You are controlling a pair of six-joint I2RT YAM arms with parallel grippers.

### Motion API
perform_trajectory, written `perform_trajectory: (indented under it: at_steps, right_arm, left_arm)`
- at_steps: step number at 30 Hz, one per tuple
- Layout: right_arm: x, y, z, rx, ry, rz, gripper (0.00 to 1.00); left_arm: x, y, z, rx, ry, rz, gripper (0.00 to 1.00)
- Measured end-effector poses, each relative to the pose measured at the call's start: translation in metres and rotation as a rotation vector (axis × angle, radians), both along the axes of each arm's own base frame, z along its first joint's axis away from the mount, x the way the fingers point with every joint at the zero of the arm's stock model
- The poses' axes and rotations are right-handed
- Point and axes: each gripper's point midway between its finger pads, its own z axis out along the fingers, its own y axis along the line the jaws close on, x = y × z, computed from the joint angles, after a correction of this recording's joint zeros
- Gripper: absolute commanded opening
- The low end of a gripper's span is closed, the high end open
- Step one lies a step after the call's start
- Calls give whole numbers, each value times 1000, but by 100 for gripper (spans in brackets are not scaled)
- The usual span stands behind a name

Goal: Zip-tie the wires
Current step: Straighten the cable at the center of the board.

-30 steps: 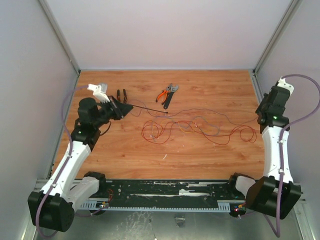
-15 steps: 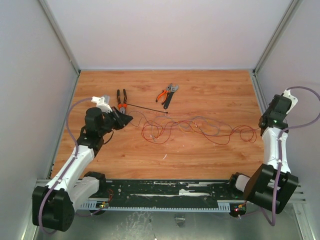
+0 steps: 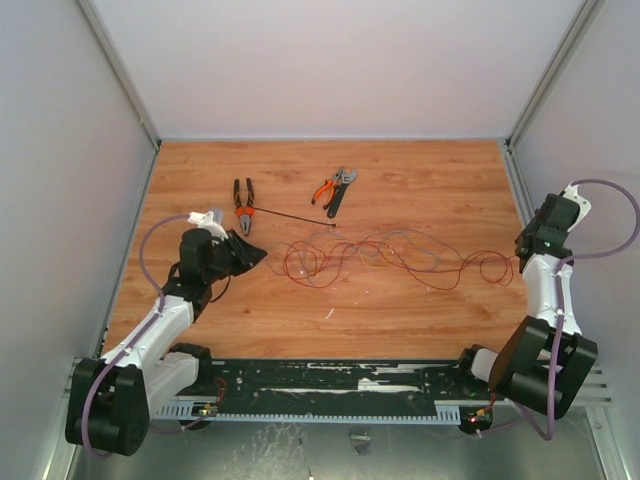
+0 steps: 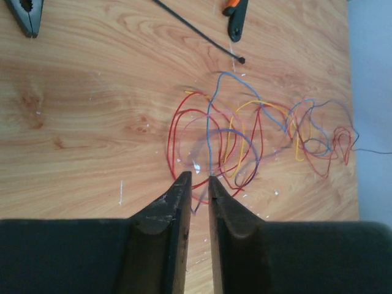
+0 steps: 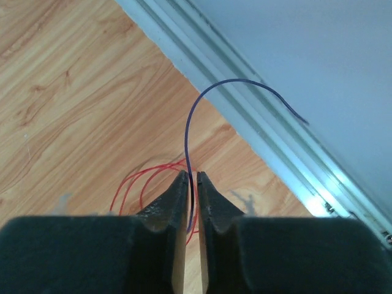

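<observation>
- Left wrist view: the left gripper is being held almost closed, with only a thin slit being left between the fingers. A faint strand of the wires is being seen at the slit; whether it is pinched cannot be told.
- Right wrist view: the right gripper is being clamped on one dark purple strand, which is arcing up out of the tips toward the wall rail. Red loops are being seen just beyond, on the table.
- Top view: the tangle is being spread across mid-table, from just right of the left gripper to the right gripper at the right edge.
- The zip tie is lying flat behind the tangle, its left end beside the black-and-red pliers, and is being touched by neither gripper.
- Versus 0.5 s ago: the left gripper is being drawn back toward its base, away from the pliers. The right gripper and zip tie are being seen about where they were.
</observation>
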Motion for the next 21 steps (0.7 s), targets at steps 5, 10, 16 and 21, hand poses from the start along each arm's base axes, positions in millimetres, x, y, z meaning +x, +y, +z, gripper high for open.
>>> perform_trajectory:
  at_steps: [5, 10, 16, 21]
  right_arm:
    - [-6, 5, -17, 29, 28, 2, 40]
    - [-2, 7, -11, 41, 18, 16, 55]
    - [14, 13, 18, 50, -65, 65, 64]
    - [29, 44, 39, 141, -181, 191, 66]
  left_arm:
    - [-7, -1, -13, 2, 29, 0, 57]
    - [-9, 2, -21, 7, 54, 17, 73]
    - [1, 10, -5, 49, 50, 58, 91]
    - [46, 13, 77, 85, -106, 92, 98]
